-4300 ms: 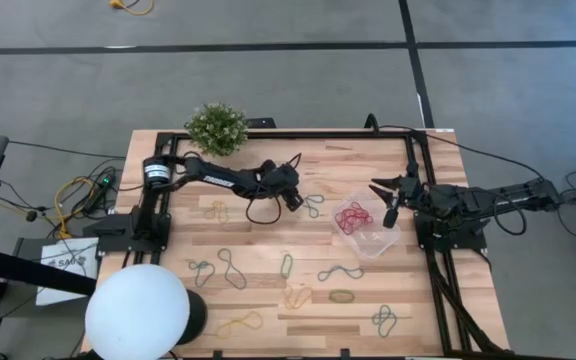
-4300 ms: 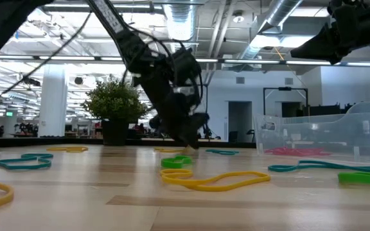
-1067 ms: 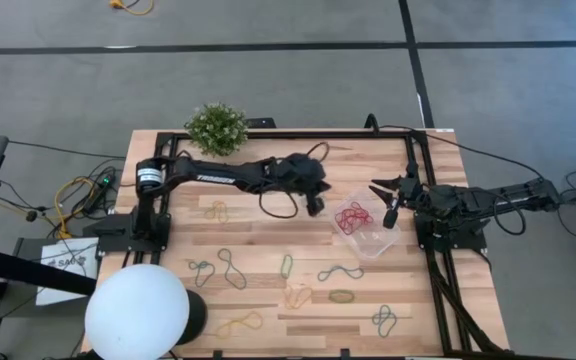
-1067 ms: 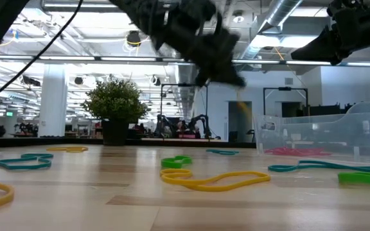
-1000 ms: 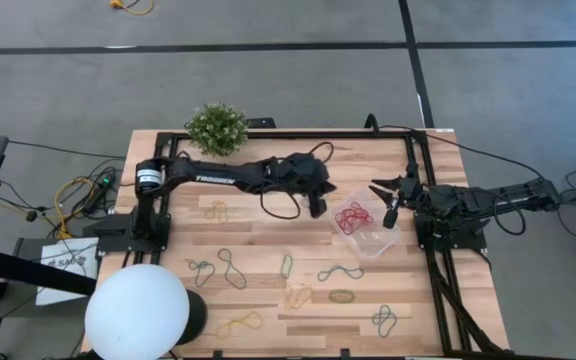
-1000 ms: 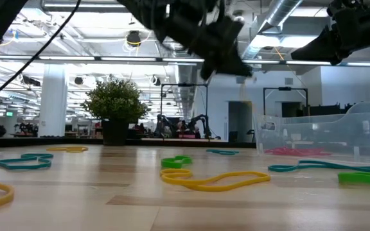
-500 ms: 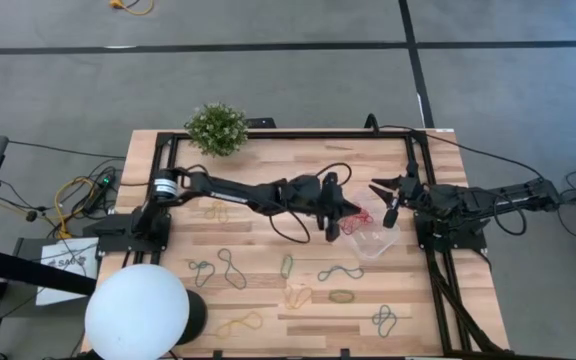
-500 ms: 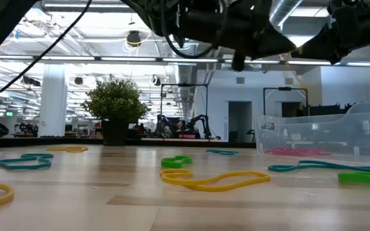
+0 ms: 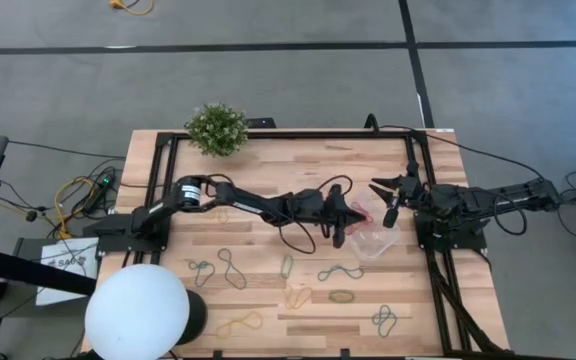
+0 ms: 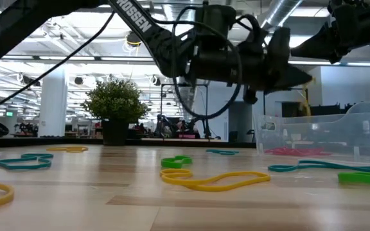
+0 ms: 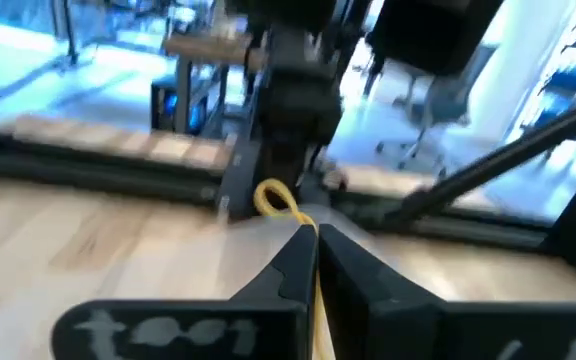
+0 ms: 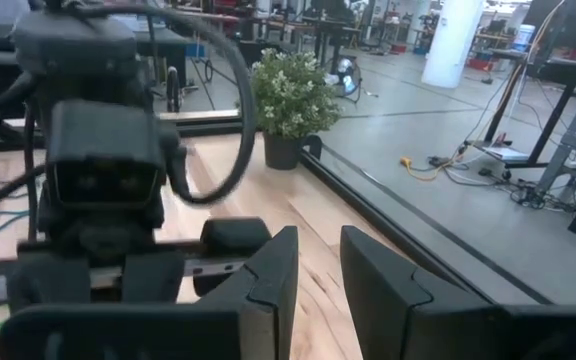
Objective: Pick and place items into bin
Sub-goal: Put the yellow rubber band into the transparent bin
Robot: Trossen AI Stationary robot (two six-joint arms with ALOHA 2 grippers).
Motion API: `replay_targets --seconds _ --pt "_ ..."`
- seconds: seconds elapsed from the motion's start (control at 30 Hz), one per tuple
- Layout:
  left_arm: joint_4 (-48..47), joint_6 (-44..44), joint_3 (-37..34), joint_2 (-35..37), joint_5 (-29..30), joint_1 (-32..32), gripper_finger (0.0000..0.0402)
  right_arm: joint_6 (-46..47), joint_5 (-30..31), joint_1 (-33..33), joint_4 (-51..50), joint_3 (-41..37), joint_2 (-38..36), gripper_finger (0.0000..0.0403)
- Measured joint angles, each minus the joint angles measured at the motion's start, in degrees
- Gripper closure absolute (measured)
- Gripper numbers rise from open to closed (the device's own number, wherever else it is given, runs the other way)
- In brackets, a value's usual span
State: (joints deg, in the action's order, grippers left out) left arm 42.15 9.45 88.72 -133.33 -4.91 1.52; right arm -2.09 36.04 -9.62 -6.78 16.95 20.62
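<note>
Your bin (image 9: 376,238) sits on the right half of the table (image 9: 268,300), just in front of the right arm's base. It is clear and shallow; red bands (image 10: 294,151) lie inside it, seen through its wall in the low view. Part of it is hidden from above by the left arm.

Your left gripper (image 9: 356,212) is stretched across the table and hangs over the bin's near edge, raised clear of the tabletop in the low view. Its fingers (image 11: 303,262) are pressed together on a thin yellow band (image 11: 274,197), whose loop sticks out past the fingertips in the left wrist view. In the low view the same yellow strand dangles below the fingertips (image 10: 300,99), above the bin.

Your right gripper (image 9: 390,198) waits at the bin's far side, raised and off the table. Its fingers (image 12: 273,275) stand a little apart with a clear gap between them, and you can see nothing held there.

Loose bands lie scattered over the front half of the table: a green loop (image 9: 287,265), a blue-green strand (image 9: 340,272), an orange one (image 9: 297,295), an olive loop (image 9: 342,296), a yellow one (image 9: 239,324) near the front edge, and a teal tangle (image 9: 384,320) at the front right. More lie at the left (image 9: 218,268).

A potted plant (image 9: 216,128) stands at the table's back left corner. A white globe (image 9: 138,313) covers the front left corner in the high view.
</note>
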Motion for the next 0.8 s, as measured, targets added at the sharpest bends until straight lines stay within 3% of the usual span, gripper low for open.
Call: replay_targets --seconds 0.27,0.43,0.8 --pt "-0.5 2.3 0.4 0.0 -2.4 0.0 0.0401 0.0 0.0 0.0 0.0 0.0 0.0 0.0329" --pt "-7.0 1.8 0.5 0.0 -1.5 -0.8 0.0401 0.0 0.0 0.0 0.0 0.0 0.0 0.0329" --pt "-7.7 1.1 0.5 0.0 -2.3 -0.8 0.0349 0.0 0.0 0.0 0.0 0.0 0.0 0.0329"
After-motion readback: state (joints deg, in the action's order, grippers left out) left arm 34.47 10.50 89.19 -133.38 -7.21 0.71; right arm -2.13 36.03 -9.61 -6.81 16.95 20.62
